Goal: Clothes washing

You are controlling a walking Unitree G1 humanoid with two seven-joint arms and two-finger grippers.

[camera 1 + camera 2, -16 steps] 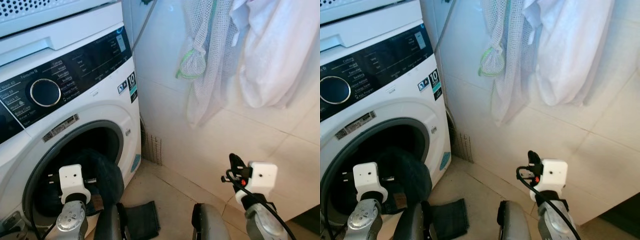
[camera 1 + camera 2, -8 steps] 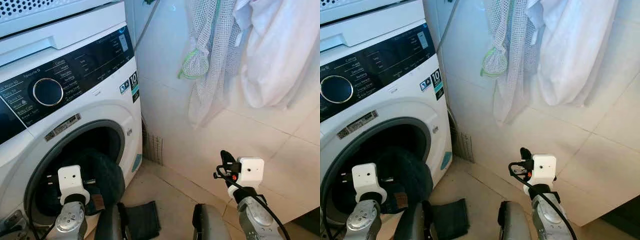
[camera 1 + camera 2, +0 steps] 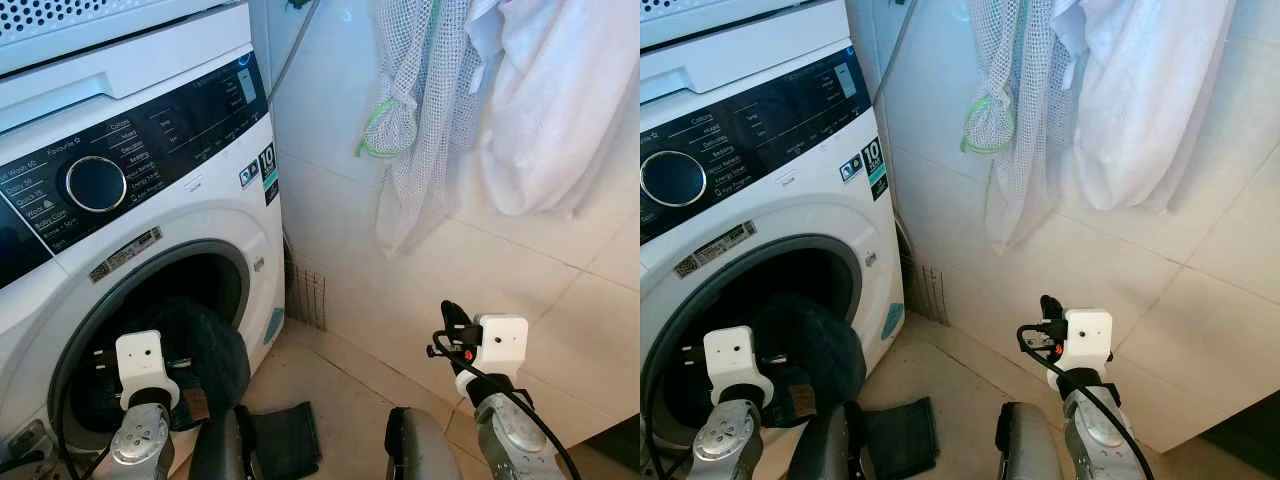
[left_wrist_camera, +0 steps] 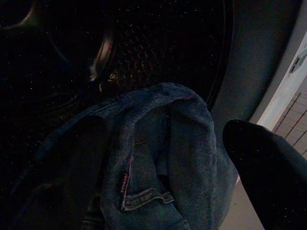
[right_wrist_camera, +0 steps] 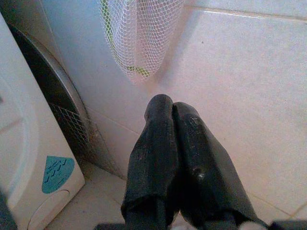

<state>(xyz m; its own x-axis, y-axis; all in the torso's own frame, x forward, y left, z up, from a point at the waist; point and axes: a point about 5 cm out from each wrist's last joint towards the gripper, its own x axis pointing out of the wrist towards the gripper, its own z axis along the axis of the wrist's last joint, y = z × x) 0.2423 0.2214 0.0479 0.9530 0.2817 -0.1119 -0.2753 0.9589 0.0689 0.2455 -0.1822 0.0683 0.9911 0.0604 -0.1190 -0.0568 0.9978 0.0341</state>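
The white washing machine (image 3: 150, 200) stands at the left with its round opening uncovered, and blue jeans (image 4: 158, 158) bulge out of the dark drum. The left gripper (image 4: 168, 191) is at that opening, fingers spread to either side of the denim. A dark cloth (image 3: 285, 440) lies on the tiled floor below. Further right, the right gripper (image 5: 170, 143) hangs near the tiled wall — fingers pressed together, holding nothing — under a mesh laundry bag (image 3: 410, 110) and a white cloth (image 3: 560, 100).

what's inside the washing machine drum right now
Blue jeans bulge out of the washing machine opening, with the left tool at them. Behind them the perforated drum wall shows; anything under or behind the jeans is hidden in the dark.
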